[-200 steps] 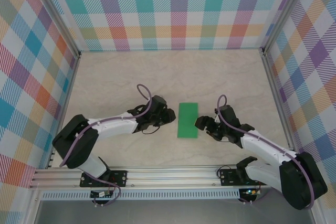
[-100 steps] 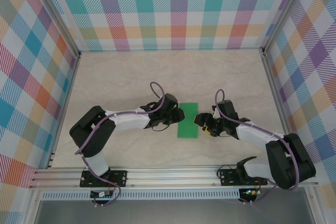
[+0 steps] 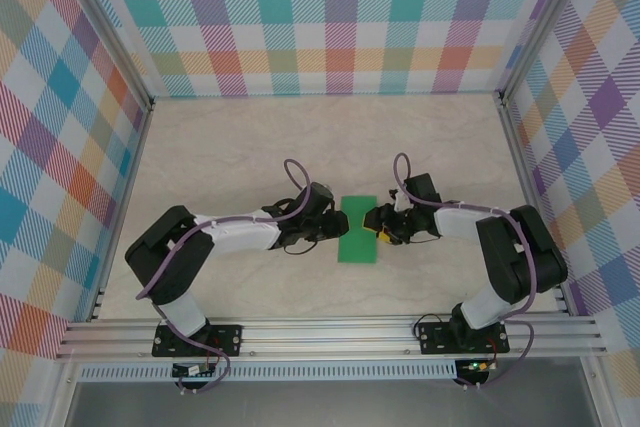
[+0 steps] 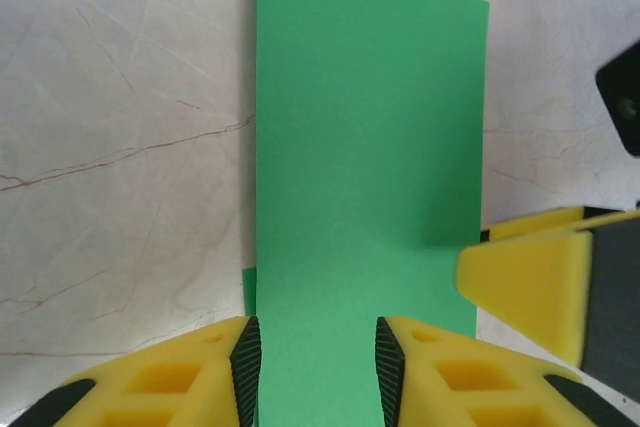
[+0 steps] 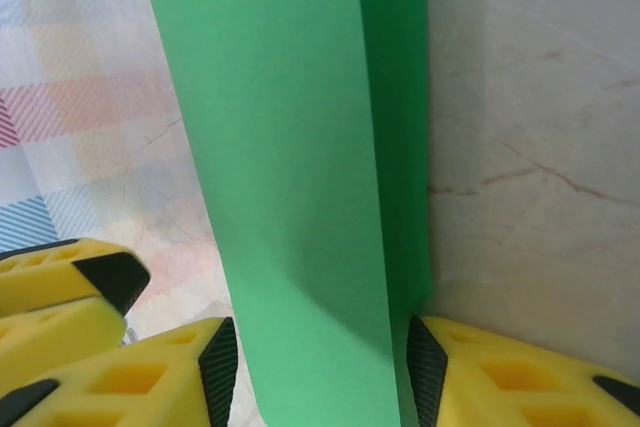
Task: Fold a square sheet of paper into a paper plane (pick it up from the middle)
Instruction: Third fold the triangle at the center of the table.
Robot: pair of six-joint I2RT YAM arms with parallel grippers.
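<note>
The square sheet of paper (image 3: 357, 231) is green and lies on the table folded in half into a tall rectangle. In the right wrist view its upper layer (image 5: 290, 177) stands a little off the lower one (image 5: 400, 147). My left gripper (image 3: 338, 223) is at its left edge, open, and in the left wrist view the paper (image 4: 370, 147) runs between the jaws of the left gripper (image 4: 317, 372). My right gripper (image 3: 379, 226) is at the right edge, also open. The right gripper (image 5: 320, 377) straddles the paper's end. The two grippers face each other across the sheet.
The table top (image 3: 250, 147) is pale marble, walled by plaid panels (image 3: 330, 17) at the back and sides. An aluminium rail (image 3: 330, 332) runs along the near edge. A right finger (image 4: 530, 282) shows beside the sheet in the left wrist view.
Both grippers have moved inward to the sheet's left and right edges. The right arm swung down and left, and its jaws have narrowed. The paper lies where it was.
</note>
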